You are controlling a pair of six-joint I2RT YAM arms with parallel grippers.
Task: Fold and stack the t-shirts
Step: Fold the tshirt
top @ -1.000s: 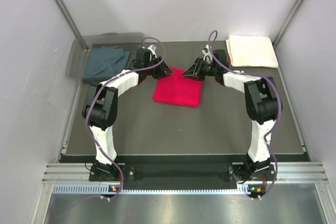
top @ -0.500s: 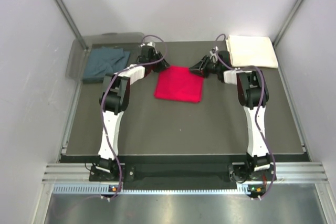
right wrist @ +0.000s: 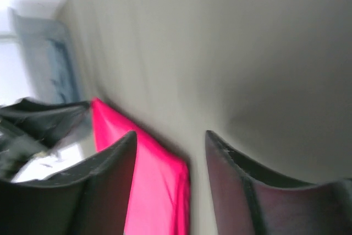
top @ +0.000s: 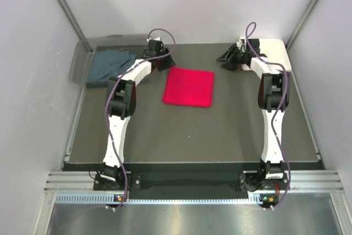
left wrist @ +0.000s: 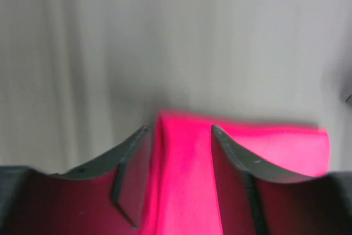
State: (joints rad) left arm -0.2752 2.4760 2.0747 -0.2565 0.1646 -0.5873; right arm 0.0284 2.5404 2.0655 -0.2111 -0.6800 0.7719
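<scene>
The bright red t-shirt (top: 188, 87) lies flat as a folded square in the middle of the dark table. My left gripper (top: 163, 61) hovers at its back left corner, jaws apart, with the red cloth (left wrist: 275, 147) below and between the fingers and not pinched. My right gripper (top: 228, 59) is open too, off the shirt's back right corner, and the red cloth (right wrist: 154, 191) shows low beside its left finger. The cream-white t-shirt (top: 273, 50) sits folded at the back right, partly behind the right arm. The slate blue-grey t-shirt (top: 110, 65) lies at the back left.
A clear plastic bin (top: 82, 53) holds the blue-grey shirt at the table's back left corner. White walls close in at the back and both sides. The dark table (top: 187, 130) stretches from the red shirt to the arm bases.
Both grippers opened and let go of the red shirt's far edge. The left one drew back slightly; the right one swung back and right toward the cream shirt. The red shirt settled flat.
</scene>
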